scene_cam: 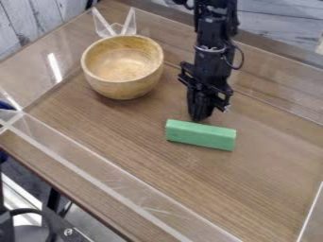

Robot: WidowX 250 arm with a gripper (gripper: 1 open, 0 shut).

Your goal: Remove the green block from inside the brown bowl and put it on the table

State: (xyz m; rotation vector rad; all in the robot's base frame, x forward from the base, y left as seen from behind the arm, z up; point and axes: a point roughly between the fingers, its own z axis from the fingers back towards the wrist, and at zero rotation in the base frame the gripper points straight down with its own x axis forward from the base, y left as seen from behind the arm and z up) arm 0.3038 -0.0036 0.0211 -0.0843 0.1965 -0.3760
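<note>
Setting: We look down on a broad brown table (113,161) with wood grain running along it, clear acrylic walls (38,118) standing at its edges and catching pale glare.

Far left: Below the table's near corner we make out dark wheel-like shapes, too blurred for us to name.

Left of centre: The brown bowl (123,66) sits upright on the tabletop, round, thick-walled, of light tan wood with a smooth rounded rim. We see only bare pale grain in its hollow. Behind it a clear, pointed piece of plastic rises; we cannot tell what it is.

Centre: The green block (201,135) lies flat on the table, outside the bowl and well apart from it. It is a small rectangular bar, solid mid-green and matte, its long side slanting down toward the right.

Block and fingers: The gripper (202,115) hangs just above the block's far long edge, pointing steeply down. The block lies in front of and below the fingertips. We cannot tell whether the tips touch it.

Fingers: Black and narrow, they stand close together, and at this size we cannot tell whether a gap parts them.

Right of centre: The black arm (211,43) rises nearly straight up from the gripper and leaves the top edge.
</note>
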